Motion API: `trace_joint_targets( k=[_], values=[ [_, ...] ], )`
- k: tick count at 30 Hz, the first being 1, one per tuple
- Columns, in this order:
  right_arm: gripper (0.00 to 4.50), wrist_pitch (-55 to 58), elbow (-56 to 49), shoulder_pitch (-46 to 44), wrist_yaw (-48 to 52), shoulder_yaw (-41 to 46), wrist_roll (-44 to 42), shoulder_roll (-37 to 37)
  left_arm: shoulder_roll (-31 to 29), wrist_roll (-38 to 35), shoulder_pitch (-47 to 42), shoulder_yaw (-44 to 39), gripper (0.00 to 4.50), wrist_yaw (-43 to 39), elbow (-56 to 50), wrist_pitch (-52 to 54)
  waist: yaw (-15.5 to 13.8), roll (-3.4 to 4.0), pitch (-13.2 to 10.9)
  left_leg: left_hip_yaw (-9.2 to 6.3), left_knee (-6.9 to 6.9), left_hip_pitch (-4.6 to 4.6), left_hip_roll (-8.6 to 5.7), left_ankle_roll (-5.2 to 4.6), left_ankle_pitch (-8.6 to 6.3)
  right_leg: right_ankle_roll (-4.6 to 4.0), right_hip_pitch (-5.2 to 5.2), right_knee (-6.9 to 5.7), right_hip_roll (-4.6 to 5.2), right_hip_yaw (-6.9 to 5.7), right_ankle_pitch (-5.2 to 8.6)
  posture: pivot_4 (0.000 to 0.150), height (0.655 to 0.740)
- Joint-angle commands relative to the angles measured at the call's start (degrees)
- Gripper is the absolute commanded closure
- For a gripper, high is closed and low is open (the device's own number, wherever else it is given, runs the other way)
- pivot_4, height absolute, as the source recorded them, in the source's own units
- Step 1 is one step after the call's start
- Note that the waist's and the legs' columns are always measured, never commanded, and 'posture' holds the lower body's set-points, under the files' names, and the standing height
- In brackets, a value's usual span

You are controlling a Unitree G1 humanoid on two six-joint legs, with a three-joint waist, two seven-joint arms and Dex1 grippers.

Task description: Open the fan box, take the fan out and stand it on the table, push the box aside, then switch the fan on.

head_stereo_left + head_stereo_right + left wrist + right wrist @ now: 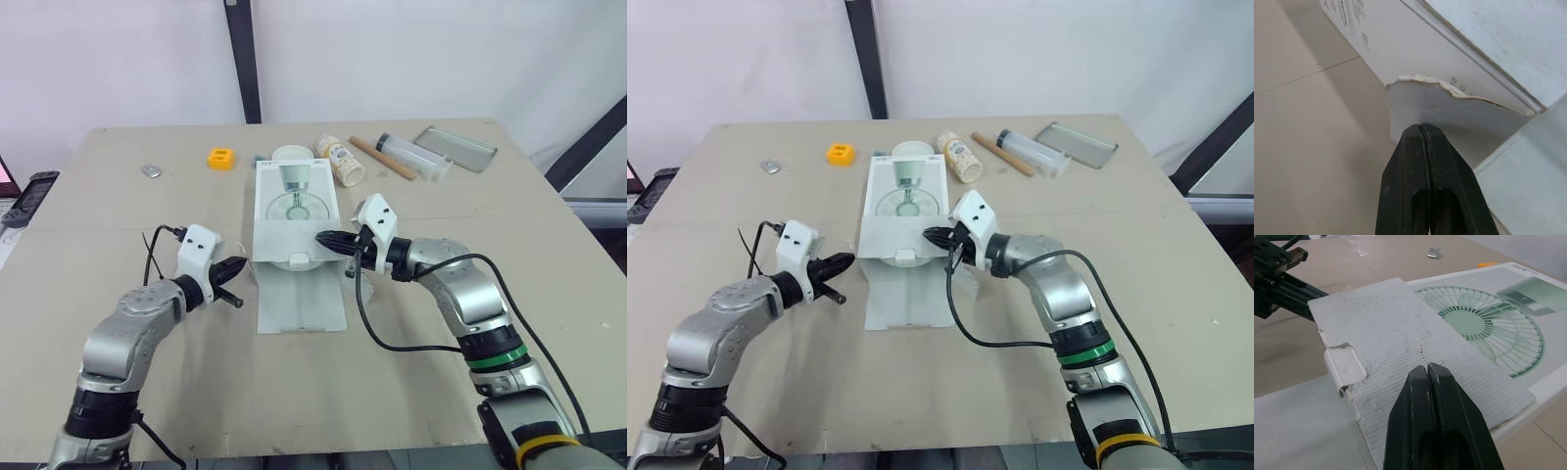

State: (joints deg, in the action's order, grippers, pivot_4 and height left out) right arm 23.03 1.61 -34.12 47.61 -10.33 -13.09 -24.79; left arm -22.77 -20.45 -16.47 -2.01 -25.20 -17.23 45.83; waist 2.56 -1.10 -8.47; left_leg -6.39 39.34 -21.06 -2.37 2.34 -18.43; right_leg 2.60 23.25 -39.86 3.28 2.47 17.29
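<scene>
One wide bench is taken up at its middle by the fan box, which lies flat with its printed fan picture upward. The fan itself is judged to be packed inside. A long outer flap is folded out onto the bench toward the robot. A shorter flap of bare cardboard is laid back over the near part of the printed face, with a small tab at its edge.

The right hand is placed at the near right of the box, its fingers pressed together with nothing held and the tips just over that shorter flap. The left hand is set just beside the left wall of the box, likewise closed on nothing, near a torn cardboard edge.

Opening is judged to be the step in hand, and well advanced. It is best done if the shorter flap is pressed flat and held back by the right fingertips, so that the near end is left clear. The box should be steadied from the left so that it is not dragged across the bench, and the torn edge should be spared any further pull.
</scene>
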Motion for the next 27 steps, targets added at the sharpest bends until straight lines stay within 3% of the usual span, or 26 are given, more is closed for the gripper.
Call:
trace_joint_targets(
  k=[1,15,27],
  values=[
    [4.48,0.7,-0.2,0.8,0.3,-0.3,0.7,-0.4,2.2,0.3,-2.0,0.0,4.50,1.9,0.5,-1.5,0.0,0.00,0.0,0.00,0.00,0.00,-0.01,0.00,0.00,0.00,-0.01,0.00,0.01,-0.01,0.00,0.150,0.7400],
    [4.48,1.4,-1.4,1.7,-0.1,-0.5,0.7,-0.4,5.0,0.3,-2.0,2.2,4.50,3.0,0.6,-2.0,-0.1,-0.01,0.0,-0.02,0.00,0.00,-0.01,0.01,0.00,0.00,-0.01,0.01,0.02,-0.01,0.00,0.150,0.7400],
    [4.48,1.2,-1.0,2.0,-0.2,-0.7,0.9,-0.3,6.2,-2.8,2.1,-0.5,4.50,0.8,-4.3,-6.0,-0.3,-0.01,0.0,-0.04,0.00,-0.01,-0.02,0.01,0.00,0.00,-0.02,0.03,0.04,0.00,0.00,0.150,0.7400]
  ],
)
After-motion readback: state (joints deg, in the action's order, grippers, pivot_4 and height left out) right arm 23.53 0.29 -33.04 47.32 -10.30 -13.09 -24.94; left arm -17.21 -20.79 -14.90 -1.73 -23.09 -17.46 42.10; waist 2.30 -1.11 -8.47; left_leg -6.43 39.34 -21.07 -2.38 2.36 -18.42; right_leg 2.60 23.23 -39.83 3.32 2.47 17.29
